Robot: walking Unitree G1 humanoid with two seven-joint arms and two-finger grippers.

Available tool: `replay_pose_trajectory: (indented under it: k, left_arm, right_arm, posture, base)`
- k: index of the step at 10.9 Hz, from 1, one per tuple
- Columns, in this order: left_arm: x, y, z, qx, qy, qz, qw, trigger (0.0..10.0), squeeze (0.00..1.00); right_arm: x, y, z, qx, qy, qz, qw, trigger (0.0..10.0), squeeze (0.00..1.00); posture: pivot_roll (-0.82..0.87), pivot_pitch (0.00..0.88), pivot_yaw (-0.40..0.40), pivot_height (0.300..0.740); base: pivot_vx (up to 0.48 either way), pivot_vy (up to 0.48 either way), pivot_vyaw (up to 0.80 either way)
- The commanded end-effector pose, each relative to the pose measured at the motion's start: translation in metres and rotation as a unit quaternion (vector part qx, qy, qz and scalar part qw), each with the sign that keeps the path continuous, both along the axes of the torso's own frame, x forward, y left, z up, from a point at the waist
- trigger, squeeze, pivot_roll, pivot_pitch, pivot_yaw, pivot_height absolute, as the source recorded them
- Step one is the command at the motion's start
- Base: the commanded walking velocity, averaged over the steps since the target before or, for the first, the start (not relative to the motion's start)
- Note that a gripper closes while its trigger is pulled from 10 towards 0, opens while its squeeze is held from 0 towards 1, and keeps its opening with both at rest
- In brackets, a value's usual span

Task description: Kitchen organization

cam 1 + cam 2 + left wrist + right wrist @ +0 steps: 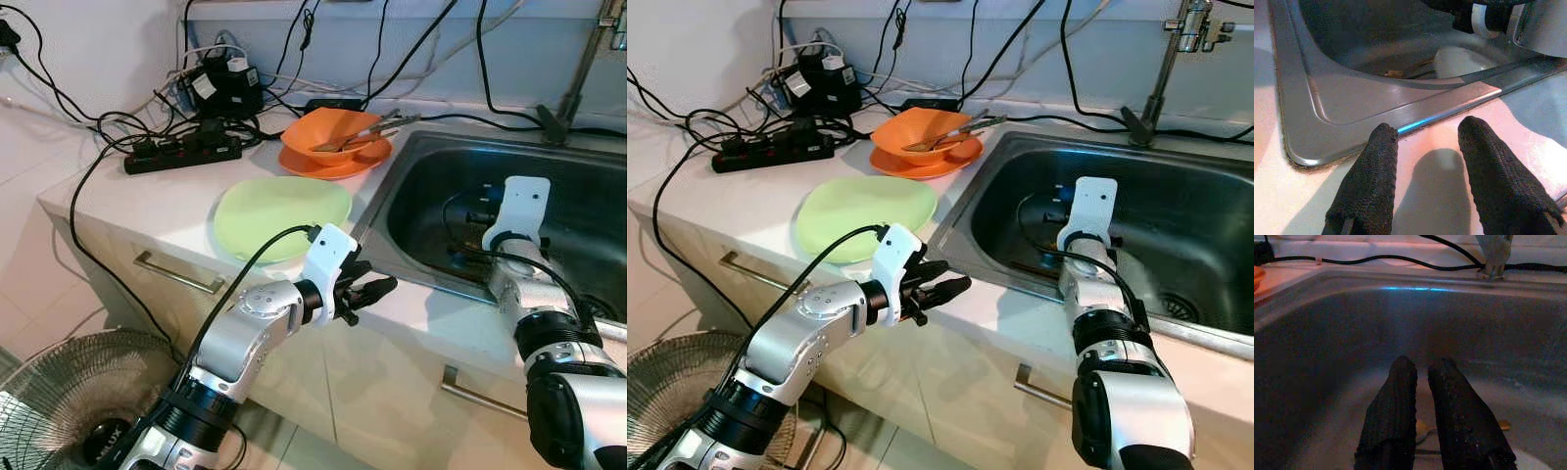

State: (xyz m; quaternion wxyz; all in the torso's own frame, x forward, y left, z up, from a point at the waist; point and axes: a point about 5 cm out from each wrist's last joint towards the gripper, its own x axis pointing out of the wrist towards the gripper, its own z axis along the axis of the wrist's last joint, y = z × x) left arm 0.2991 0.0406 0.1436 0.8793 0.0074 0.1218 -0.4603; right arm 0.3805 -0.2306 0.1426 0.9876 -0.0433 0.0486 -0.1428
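fan [69,392] cut off by edge, tap [1190,29] top cropped

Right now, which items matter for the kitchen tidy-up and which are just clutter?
Job:
- green plate
- orange bowl on orange plate, utensils inside
- sink
- left gripper, open, over the counter edge
- right gripper, down in the sink

Clutter:
- power strip
- cables
- fan

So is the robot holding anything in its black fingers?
No. The left gripper is open and empty over the counter edge; the right gripper, down in the steel sink, grips nothing visible.
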Motion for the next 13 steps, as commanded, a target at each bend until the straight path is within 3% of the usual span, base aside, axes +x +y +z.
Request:
replay_pose_trajectory:
  k: [1, 3, 4, 5, 7, 9, 11, 13]
  left_arm:
    - [0.001, 0.004, 0.002, 0.000, -0.015, 0.012, 1.000, 10.0, 0.00]
    - [0.010, 0.008, 0.010, -0.015, -0.051, 0.052, 0.997, 10.0, 0.00]
    - [0.020, 0.015, 0.019, -0.031, -0.088, 0.102, 0.990, 10.0, 0.00]
    - [0.022, 0.017, 0.021, -0.037, -0.097, 0.113, 0.988, 10.0, 0.00]
    - [0.029, 0.025, 0.028, -0.052, -0.129, 0.163, 0.977, 10.0, 0.00]
    - [0.032, 0.031, 0.032, -0.059, -0.156, 0.193, 0.967, 10.0, 0.00]
    - [0.032, 0.043, 0.033, -0.069, -0.181, 0.226, 0.955, 10.0, 0.00]
    - [0.029, 0.047, 0.030, -0.072, -0.187, 0.231, 0.952, 10.0, 0.00]
  right_arm:
    - [0.006, 0.009, 0.013, 0.002, -0.026, 0.021, 0.999, 10.0, 0.00]
    - [0.007, 0.023, 0.030, 0.021, -0.082, 0.061, 0.995, 10.0, 0.00]
    - [0.002, 0.039, 0.053, 0.043, -0.149, 0.111, 0.982, 10.0, 0.00]
    - [-0.002, 0.043, 0.059, 0.046, -0.167, 0.121, 0.977, 10.0, 0.00]
    - [-0.025, 0.050, 0.080, 0.052, -0.226, 0.165, 0.959, 10.0, 0.00]
    - [-0.043, 0.047, 0.077, 0.043, -0.231, 0.183, 0.955, 10.0, 0.00]
    - [-0.069, 0.044, 0.061, 0.018, -0.213, 0.218, 0.952, 10.0, 0.00]
    - [-0.084, 0.050, 0.036, -0.003, -0.178, 0.249, 0.952, 10.0, 0.00]
  posture:
    - [0.06, 0.000, 0.110, 0.740]
    - [0.06, 0.009, 0.108, 0.740]
    - [0.05, 0.018, 0.103, 0.740]
    - [0.05, 0.018, 0.103, 0.740]
    - [0.03, 0.030, 0.101, 0.740]
    - [0.02, 0.035, 0.100, 0.740]
    - [0.01, 0.045, 0.102, 0.740]
    - [0.00, 0.046, 0.109, 0.740]
  base:
    - [0.000, 0.000, 0.00]
    - [0.000, 0.000, 0.00]
    - [0.000, 0.000, 0.00]
    - [0.000, 0.000, 0.00]
    - [0.000, 0.000, 0.00]
    - [0.000, 0.000, 0.00]
    - [0.000, 0.000, 0.00]
    - [0.000, 0.000, 0.00]
